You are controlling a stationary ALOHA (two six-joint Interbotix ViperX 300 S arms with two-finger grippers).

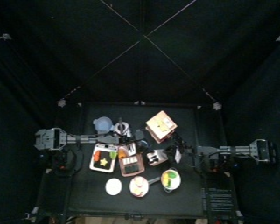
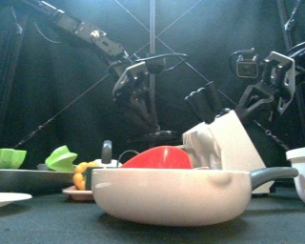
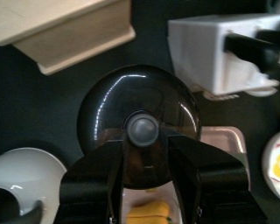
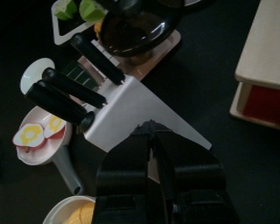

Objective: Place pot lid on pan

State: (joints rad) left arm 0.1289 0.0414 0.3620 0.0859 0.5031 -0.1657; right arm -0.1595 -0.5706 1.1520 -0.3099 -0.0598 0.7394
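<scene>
From above, the left gripper [image 1: 122, 140] hung over the clutter at mid-table, the right arm resting toward three o'clock.

At table height, the pan [image 2: 181, 193] sat front and centre.

In the left wrist view, the jaws held the pot lid [image 3: 140, 122] by its knob [image 3: 142, 128]; descending squarely before opening seemed wise.

The right gripper [image 4: 154, 179] looked nearly closed, empty, above the knife block [image 4: 130, 109].

Both arms are matte black, built of slim jointed segments with boxy motor housings. The left claw [image 3: 154, 179] has two broad, glossy black jaws. The right claw [image 4: 154, 179] matches it, with thin black cables trailing along the arms above the table [image 2: 244, 229].
</scene>
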